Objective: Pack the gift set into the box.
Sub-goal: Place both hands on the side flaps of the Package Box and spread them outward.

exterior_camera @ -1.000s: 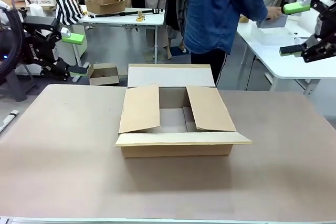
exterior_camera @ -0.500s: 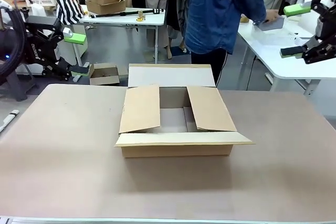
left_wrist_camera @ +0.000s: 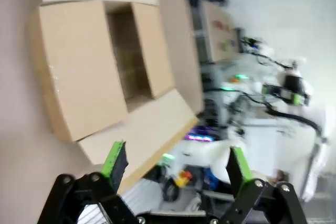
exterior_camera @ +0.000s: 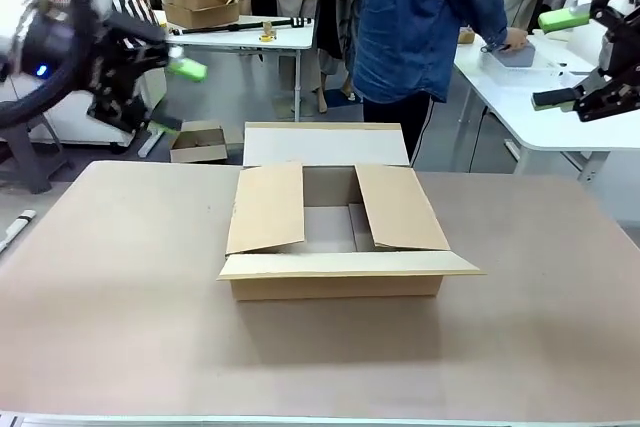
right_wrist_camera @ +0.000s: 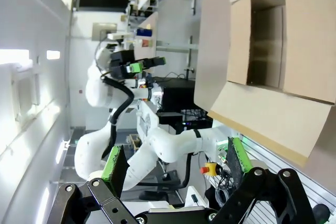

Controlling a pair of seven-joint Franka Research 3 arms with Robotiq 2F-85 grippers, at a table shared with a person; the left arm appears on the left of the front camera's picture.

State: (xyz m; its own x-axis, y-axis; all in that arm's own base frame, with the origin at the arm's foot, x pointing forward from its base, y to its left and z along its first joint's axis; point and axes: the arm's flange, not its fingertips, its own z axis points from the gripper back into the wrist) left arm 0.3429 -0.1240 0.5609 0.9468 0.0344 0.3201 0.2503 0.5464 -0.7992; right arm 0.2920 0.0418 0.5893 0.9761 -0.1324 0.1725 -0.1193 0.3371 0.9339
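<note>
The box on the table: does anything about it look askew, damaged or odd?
Nothing is damaged or spilled. The box sits square on the table, but its two side flaps lie folded inward over the opening, leaving only a narrow gap in the middle, likely awkward for packing.

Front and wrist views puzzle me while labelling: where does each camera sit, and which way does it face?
Front view: between the arms, facing across the table at the box and person; left end effector and right end effector raised, open.
Left wrist view: on the left wrist, rolled sideways, looking along its own fingers to the box.
Right wrist view: likewise, along its fingers.
Shared: the box, top open; each wrist view shows the other arm.
</note>
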